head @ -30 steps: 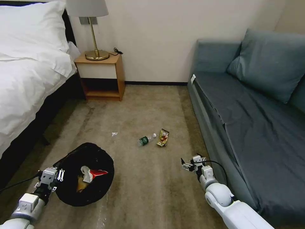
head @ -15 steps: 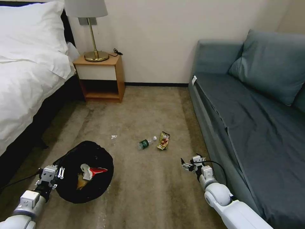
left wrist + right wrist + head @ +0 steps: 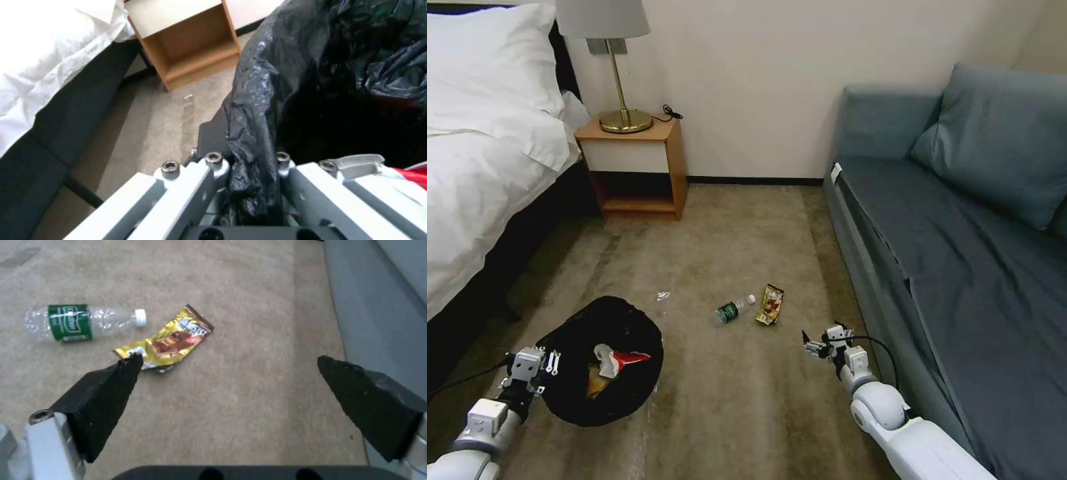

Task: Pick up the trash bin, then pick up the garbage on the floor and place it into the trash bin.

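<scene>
The trash bin (image 3: 627, 387), lined with a crinkly black bag (image 3: 311, 83), hangs low at my left. My left gripper (image 3: 537, 373) is shut on its rim (image 3: 249, 173). Inside lie a red-and-white wrapper (image 3: 622, 361) and brown paper (image 3: 594, 383). On the carpet ahead lie a clear bottle with a green label (image 3: 734, 309) (image 3: 75, 323) and a brown-gold snack packet (image 3: 770, 305) (image 3: 171, 340) beside it. My right gripper (image 3: 820, 347) (image 3: 231, 373) hovers open just short of the packet, nothing between its fingers (image 3: 106, 386).
A white-sheeted bed (image 3: 474, 173) runs along the left and a wooden nightstand (image 3: 637, 167) with a lamp stands at the wall. A blue-grey sofa (image 3: 960, 267) flanks the right arm closely. A tiny clear scrap (image 3: 663, 295) lies on the carpet beyond the bin.
The whole head view has shifted, so the camera moved; bottle and packet now sit lower and closer to my right gripper. Left gripper still holds the bin.
</scene>
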Robot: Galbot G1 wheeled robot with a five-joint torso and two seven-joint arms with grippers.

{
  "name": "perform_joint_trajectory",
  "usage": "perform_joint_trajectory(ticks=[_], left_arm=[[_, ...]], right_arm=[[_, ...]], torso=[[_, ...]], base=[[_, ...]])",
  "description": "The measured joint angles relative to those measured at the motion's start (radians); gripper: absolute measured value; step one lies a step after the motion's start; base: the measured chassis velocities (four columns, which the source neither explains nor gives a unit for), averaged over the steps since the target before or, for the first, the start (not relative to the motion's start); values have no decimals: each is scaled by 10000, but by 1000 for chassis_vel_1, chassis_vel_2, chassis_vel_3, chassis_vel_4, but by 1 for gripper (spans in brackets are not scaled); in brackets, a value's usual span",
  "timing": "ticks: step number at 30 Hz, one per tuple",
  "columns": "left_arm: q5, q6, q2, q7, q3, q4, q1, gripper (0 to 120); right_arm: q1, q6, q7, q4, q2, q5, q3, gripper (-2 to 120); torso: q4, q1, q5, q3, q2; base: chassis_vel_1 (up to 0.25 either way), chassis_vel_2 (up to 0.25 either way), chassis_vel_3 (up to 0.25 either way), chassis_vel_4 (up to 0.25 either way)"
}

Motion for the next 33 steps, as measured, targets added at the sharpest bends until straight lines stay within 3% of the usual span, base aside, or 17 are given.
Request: perform_joint_trajectory(ticks=[33], left_arm=[[-62, -124, 11, 85, -19, 186, -130, 4]], right_arm=[[-31, 40, 15, -236, 428, -196, -99, 100]], torso=[[-1, 0, 1, 1, 0]], base=[[-116, 118, 117, -109]])
